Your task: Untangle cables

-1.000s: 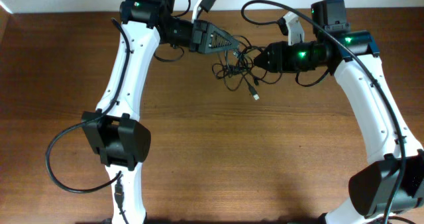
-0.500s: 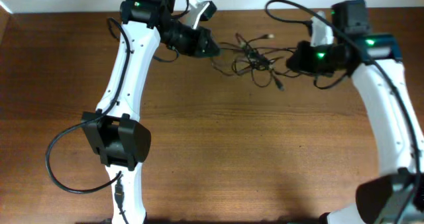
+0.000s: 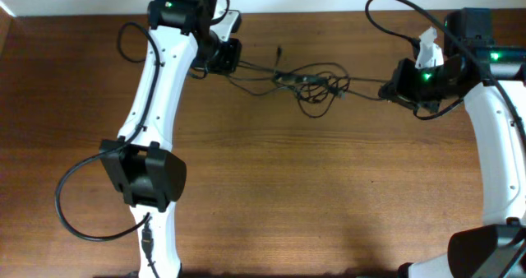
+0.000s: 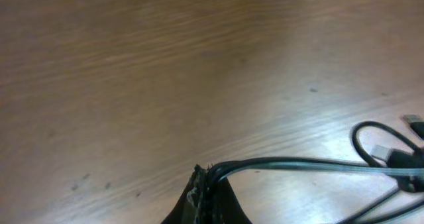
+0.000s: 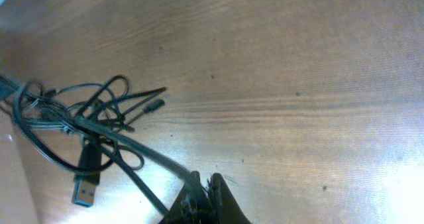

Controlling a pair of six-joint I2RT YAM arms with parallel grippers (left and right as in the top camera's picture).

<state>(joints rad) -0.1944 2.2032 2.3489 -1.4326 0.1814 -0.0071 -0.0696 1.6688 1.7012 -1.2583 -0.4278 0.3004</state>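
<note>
The cables [image 3: 316, 85] are thin black wires stretched across the far middle of the table, with a knotted clump of loops in the centre. My left gripper [image 3: 232, 57] is shut on strands at their left end; in the left wrist view the strands [image 4: 298, 163] run right from its fingertips [image 4: 203, 177]. My right gripper [image 3: 391, 87] is shut on a strand at their right end. In the right wrist view the clump [image 5: 79, 121], with a USB plug [image 5: 85, 184], lies left of its fingertips [image 5: 204, 183].
The wooden table [image 3: 312, 187] fills the view, with a white wall along its far edge. Thicker black arm cables loop near the left arm's base [image 3: 74, 204] and above the right arm [image 3: 394, 19].
Both grippers have moved apart, left to the left and right to the right. The bunched cables between them are now drawn out into a long taut line.
</note>
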